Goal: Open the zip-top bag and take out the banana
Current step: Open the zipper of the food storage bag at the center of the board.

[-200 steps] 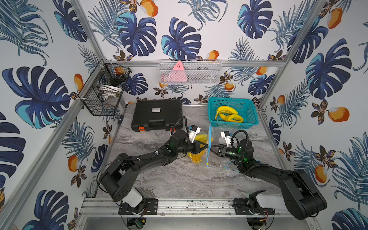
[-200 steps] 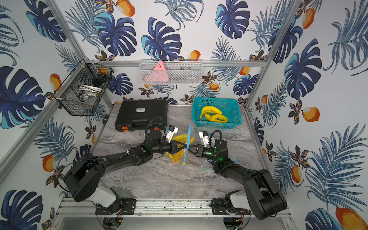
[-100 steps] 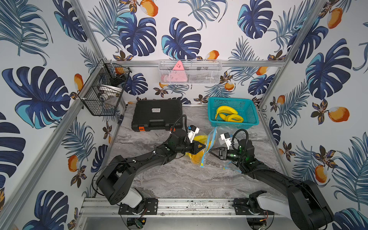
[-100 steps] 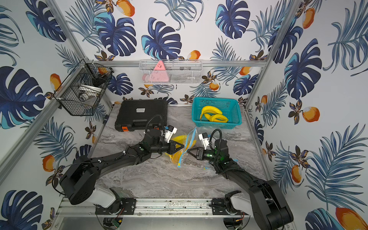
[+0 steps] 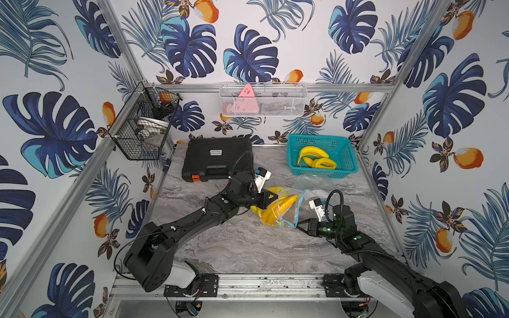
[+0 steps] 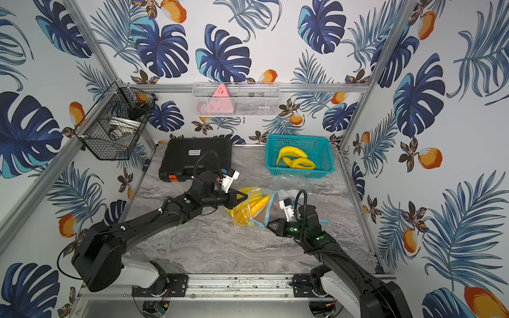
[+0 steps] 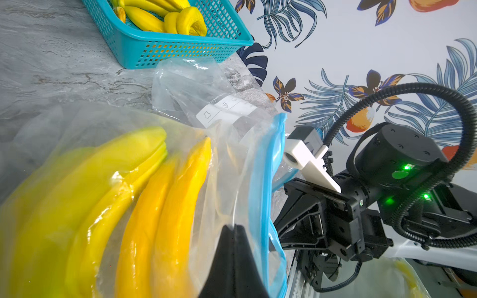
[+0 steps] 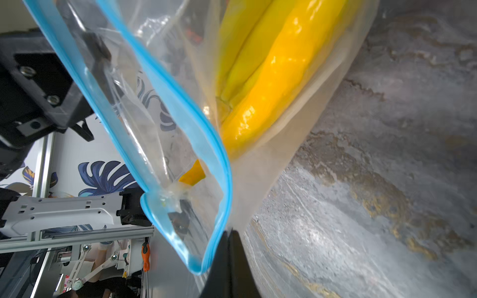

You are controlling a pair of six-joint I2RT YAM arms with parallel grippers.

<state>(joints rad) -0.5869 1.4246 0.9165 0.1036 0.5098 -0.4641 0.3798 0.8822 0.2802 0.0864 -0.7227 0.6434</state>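
In a top view, one zip-top bag lies in the middle, with yellow bananas inside. The left gripper pinches its left side tight. The right gripper pinches its near-right corner. One black case has a white label, too small to read.

The left wrist view shows about four bananas in the bag. One empty bag has a label that cannot be read.

In the right wrist view, the bag's mouth gapes open.
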